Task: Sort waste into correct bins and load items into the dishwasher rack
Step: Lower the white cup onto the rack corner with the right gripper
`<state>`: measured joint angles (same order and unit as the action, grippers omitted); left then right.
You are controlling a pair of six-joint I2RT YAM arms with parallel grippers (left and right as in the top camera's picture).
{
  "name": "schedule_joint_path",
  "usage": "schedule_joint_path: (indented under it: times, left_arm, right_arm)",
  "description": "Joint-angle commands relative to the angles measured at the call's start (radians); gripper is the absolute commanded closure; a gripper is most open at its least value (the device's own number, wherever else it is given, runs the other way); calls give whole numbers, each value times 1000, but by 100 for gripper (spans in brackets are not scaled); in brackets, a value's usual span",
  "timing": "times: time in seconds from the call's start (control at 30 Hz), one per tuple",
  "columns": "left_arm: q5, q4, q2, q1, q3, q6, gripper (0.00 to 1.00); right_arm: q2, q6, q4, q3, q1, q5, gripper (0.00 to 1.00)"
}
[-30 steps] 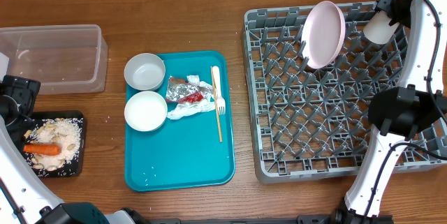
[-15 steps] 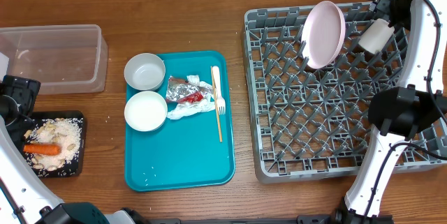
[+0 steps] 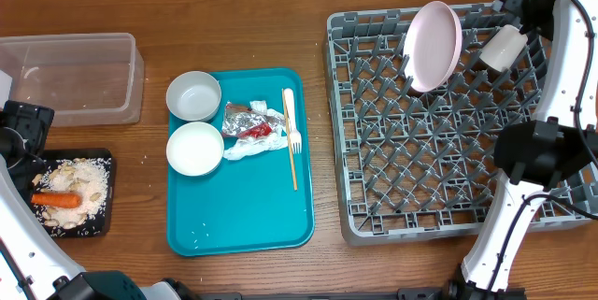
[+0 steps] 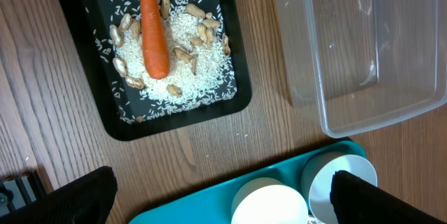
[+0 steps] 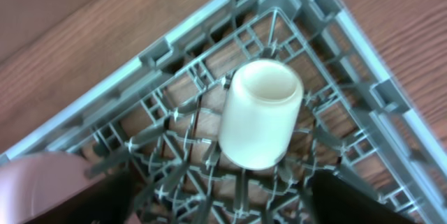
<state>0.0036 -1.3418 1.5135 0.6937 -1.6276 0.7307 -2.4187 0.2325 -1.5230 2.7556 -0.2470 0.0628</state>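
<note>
Step in hand: loading crockery into the dishwasher rack [image 3: 341, 132]. The cup [image 5: 260, 116] lies on its side among the pegs in the rack's far right corner, its base towards the corner. The right gripper [image 5: 223, 192] hangs just behind it with its jaws wide and neither finger on the cup, so I judge the placement done or nearly so. The plate [image 3: 434, 46] stands on edge between pegs near the far rim, just beside the cup. The left gripper [image 4: 223, 182] hovers with its jaws wide and empty by the black tray [image 4: 174, 116]. The black tray holds the carrot [image 4: 154, 32] on a bed of rice [image 4: 188, 84] with nut pieces [image 4: 185, 55] around it. The clear tub [image 4: 349, 123] next to it shows nothing inside beyond perhaps a few specks. The teal tray still carries two bowls [image 3: 193, 95] side by side, a foil wrapper [image 3: 248, 122] touching a napkin [image 3: 252, 146], and the fork [image 3: 291, 132] lying lengthwise. Next move, as I judge it: the right gripper closes again at the cup. The wrapper and napkin are probably meant for the tub. Risk: the cup may roll.
</note>
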Motion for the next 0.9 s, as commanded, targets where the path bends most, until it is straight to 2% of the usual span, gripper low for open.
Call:
schedule_joint_path:
  times: [0.0,0.07,0.17,0.23,0.47,0.87]
  left_arm:
    - [-11,1,6,0,-11,7,0]
    - [-11,1,6,0,-11,7,0]
    - [-11,1,6,0,-11,7,0]
    - [-11,1,6,0,-11,7,0]
    - [-11,1,6,0,-11,7,0]
    - [-11,1,6,0,-11,7,0]
  right_arm:
    - [37,1,28,-1,-17,37,41]
    - [27,1,49,-2,-24,32,67]
    - [11,1,81,-4,-29,11,87]
    - [0,0,103,-6,-29,11,94]
    - [-71,5,190,-7,-40,14,96]
    - [-147,3,192,-8,-59,15,96]
